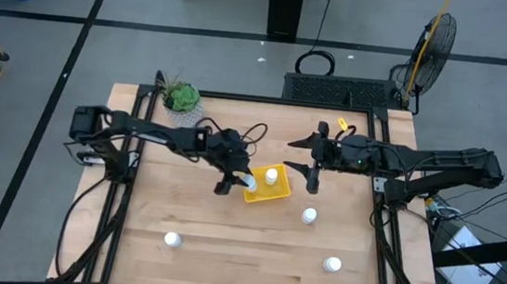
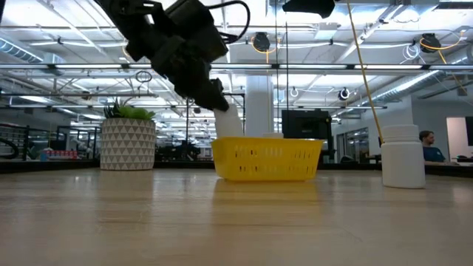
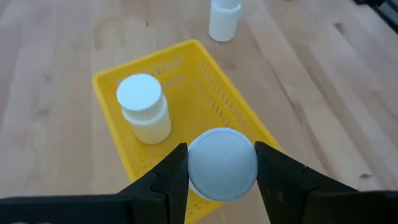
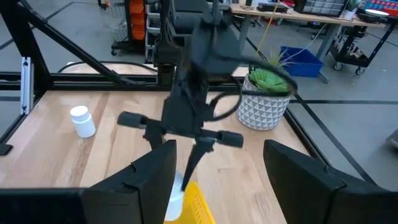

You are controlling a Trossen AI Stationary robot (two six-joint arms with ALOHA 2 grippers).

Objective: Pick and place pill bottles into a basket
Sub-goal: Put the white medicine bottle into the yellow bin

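Left hand is clamping a bottle by its cap, hovering it over the basket's near-left end beside the one already inside, likely lining up the drop; right hand, fingers apart, is waiting right of the basket.

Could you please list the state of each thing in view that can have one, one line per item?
Left gripper: shut on a pill bottle, above the basket's edge.
Held pill bottle: capped, gripped, not yet released.
Bottle in basket: upright, capped.
Basket: upright, holding one bottle.
Three other bottles: upright on the table.
Right gripper: open, empty, beside the basket.
Plant pot: upright.
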